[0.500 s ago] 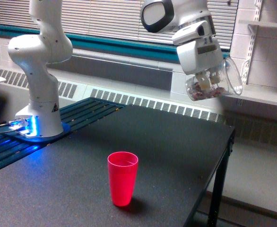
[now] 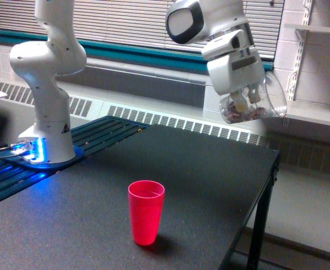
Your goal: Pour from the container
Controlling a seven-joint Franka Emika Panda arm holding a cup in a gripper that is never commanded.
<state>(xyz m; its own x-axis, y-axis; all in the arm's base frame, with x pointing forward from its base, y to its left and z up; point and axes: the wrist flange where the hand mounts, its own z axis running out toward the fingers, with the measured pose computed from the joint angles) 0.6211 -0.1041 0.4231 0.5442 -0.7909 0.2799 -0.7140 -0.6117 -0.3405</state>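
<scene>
Overhead, the gripper [image 2: 246, 97] is pinching the cup [image 2: 254, 103], fingers through its wall, high at the table's [image 2: 210, 163] far edge, well apart from the red cup [image 2: 146, 211]. Centring the lip over that cup before tipping looks essential.

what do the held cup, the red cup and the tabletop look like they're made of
Clear cup: looks like transparent glossy plastic; reddish-white bits and the gripper show through its wall.
Red cup: probably thin plastic, slightly translucent, smooth.
Tabletop: dark matte speckled surface, perhaps laminate or rubber mat; the view leaves it open.
</scene>
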